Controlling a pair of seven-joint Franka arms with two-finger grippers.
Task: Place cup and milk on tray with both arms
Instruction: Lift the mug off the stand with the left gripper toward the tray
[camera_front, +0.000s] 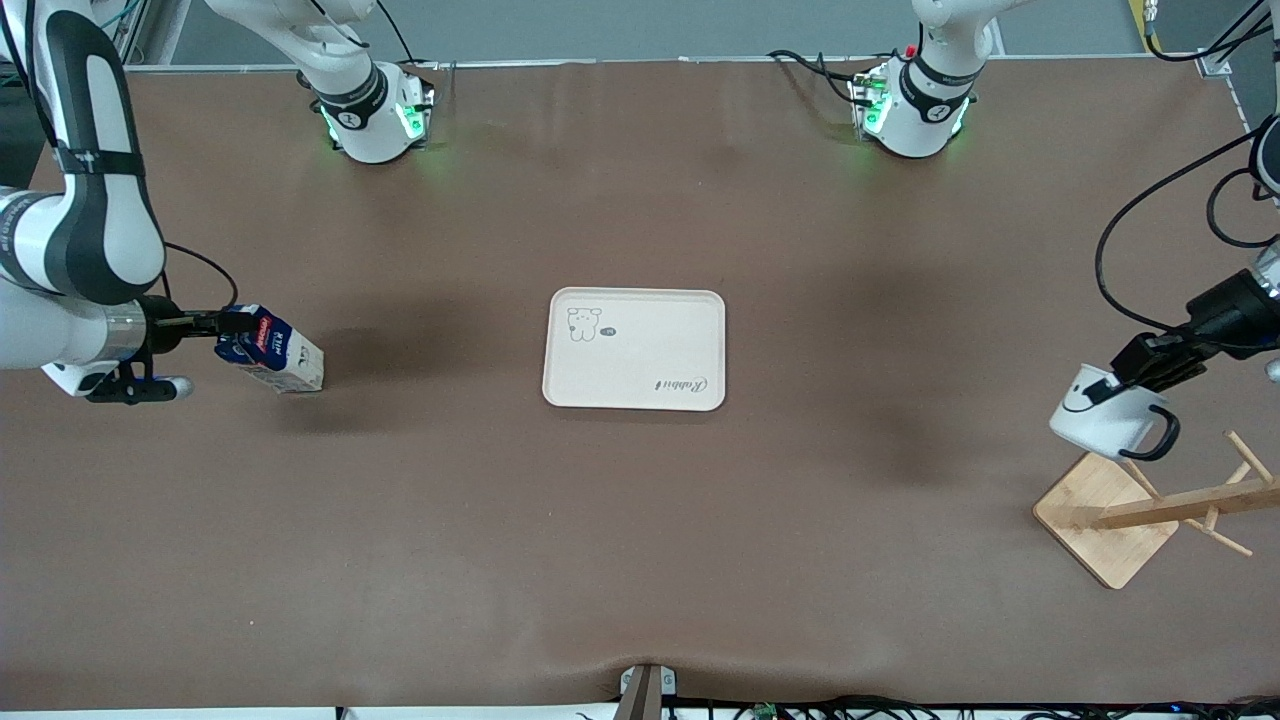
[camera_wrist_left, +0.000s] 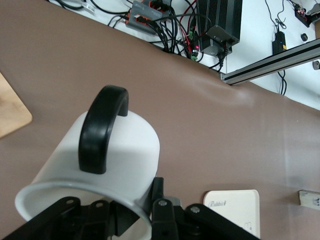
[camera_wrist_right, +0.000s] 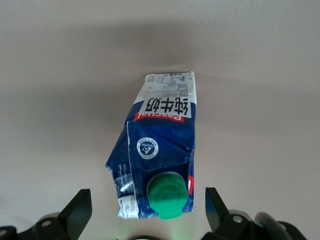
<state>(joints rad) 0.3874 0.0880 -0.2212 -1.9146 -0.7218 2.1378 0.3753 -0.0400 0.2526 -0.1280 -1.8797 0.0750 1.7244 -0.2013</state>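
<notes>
The cup (camera_front: 1105, 420), a white mug with a smiley face and black handle, hangs tilted over the wooden rack base. My left gripper (camera_front: 1135, 375) is shut on its rim, one finger inside and one outside, as the left wrist view (camera_wrist_left: 145, 205) shows with the cup (camera_wrist_left: 110, 165). The milk (camera_front: 272, 352), a blue and white carton with a green cap, stands on the table toward the right arm's end. My right gripper (camera_front: 225, 322) is open around its top; in the right wrist view (camera_wrist_right: 147, 210) both fingers stand clear of the milk (camera_wrist_right: 160, 160). The cream tray (camera_front: 635, 350) lies mid-table, bare.
A wooden mug rack (camera_front: 1105, 510) with a square base and slanted pegs stands under and beside the cup, nearer the front camera. A corner of it shows in the left wrist view (camera_wrist_left: 10, 107), and so does the tray (camera_wrist_left: 235, 207). Brown table surface surrounds the tray.
</notes>
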